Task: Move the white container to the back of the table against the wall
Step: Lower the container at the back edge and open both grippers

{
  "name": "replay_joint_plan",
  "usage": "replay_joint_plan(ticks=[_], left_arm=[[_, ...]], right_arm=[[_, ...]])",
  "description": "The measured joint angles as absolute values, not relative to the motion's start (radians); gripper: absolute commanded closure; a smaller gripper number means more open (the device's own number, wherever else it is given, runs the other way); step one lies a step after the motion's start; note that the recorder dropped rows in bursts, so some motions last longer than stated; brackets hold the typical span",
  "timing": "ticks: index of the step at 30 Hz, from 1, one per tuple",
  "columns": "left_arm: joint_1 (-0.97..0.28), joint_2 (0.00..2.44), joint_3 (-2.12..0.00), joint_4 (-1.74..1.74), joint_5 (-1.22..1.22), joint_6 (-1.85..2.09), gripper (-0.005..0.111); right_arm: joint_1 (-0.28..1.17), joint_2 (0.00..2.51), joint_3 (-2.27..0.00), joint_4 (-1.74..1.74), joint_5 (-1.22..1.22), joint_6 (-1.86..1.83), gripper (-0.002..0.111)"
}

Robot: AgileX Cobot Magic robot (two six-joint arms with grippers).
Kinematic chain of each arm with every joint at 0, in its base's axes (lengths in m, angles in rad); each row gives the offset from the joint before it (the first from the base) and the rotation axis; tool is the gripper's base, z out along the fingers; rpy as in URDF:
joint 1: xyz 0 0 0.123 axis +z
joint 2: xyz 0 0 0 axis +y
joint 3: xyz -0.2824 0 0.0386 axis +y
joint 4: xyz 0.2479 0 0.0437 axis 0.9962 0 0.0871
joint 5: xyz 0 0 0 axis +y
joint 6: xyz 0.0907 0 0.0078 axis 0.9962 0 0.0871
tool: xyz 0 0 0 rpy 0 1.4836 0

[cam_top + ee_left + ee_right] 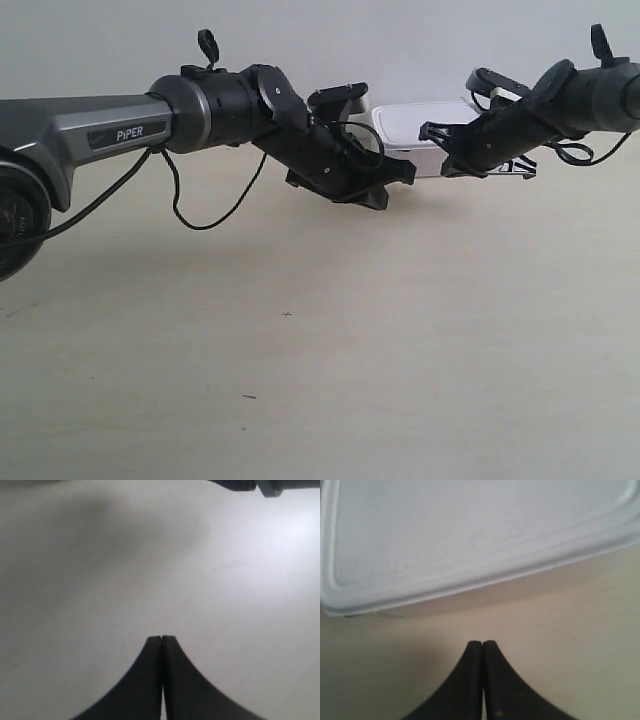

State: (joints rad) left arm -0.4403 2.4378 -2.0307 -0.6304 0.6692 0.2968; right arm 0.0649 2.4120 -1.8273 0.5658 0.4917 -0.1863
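Note:
The white container [418,124] sits at the back of the table [300,360], close to the wall [110,40]. In the exterior view both arms reach toward it. The gripper [405,172] of the arm at the exterior view's left is by its near left corner. The gripper [430,131] of the arm at the exterior view's right is at its front. My right gripper [482,642] is shut and empty, a short way off the white container [470,530]. My left gripper [161,637] is shut and empty over a plain pale surface.
Black cables [200,215] hang under the arm at the exterior view's left. A dark part [245,485] of another arm edges into the left wrist view. Small dark specks [287,315] dot the table's front.

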Motion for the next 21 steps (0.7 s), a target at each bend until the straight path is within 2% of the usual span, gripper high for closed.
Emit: replay_joint_plan(ticks=[9,16,21], left_arm=[[-0.44,2.402,-2.031,-0.63,0.711,0.322,0.107],[-0.44,2.323,-2.031,-0.621,0.838,0.397,0.107],[-0.44,2.234,-2.021,-0.608,0.926,0.415,0.107]], right_arm=[[0.061,2.338,-1.827,0.269,0.729,-0.085,0.108],[0.014,2.216,-1.827,0.248,0.916,-0.105,0.108],[-0.021,2.022,-1.744,0.274,0.941,-0.16,0.108]])
